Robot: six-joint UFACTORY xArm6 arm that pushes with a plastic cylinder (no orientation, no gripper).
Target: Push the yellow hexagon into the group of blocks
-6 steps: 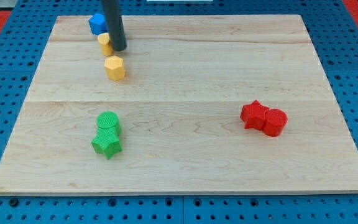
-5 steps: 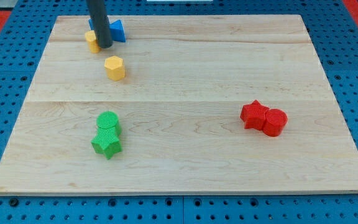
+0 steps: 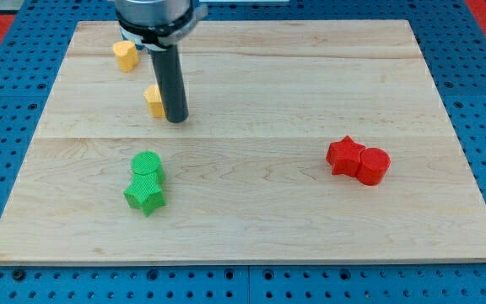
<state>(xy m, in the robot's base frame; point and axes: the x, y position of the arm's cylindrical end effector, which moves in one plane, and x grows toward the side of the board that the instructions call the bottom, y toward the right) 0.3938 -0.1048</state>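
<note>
The yellow hexagon [image 3: 152, 99] lies in the upper left part of the wooden board [image 3: 260, 211]. My tip [image 3: 176, 120] stands against its right side, and the rod hides the block's right edge. A second yellow block [image 3: 125, 55], shape unclear, lies near the view's top left. A green cylinder [image 3: 147, 165] and a green star [image 3: 144, 196] touch each other below the hexagon.
A red star-like block [image 3: 344, 155] and a red cylinder [image 3: 375, 165] touch each other at the view's right. The arm's wide upper body [image 3: 154, 17] covers the top edge of the board.
My tip has moved from beside the top-left yellow block down and to the right, to the hexagon's right side. The blue block is now hidden behind the arm. The hexagon has barely shifted.
</note>
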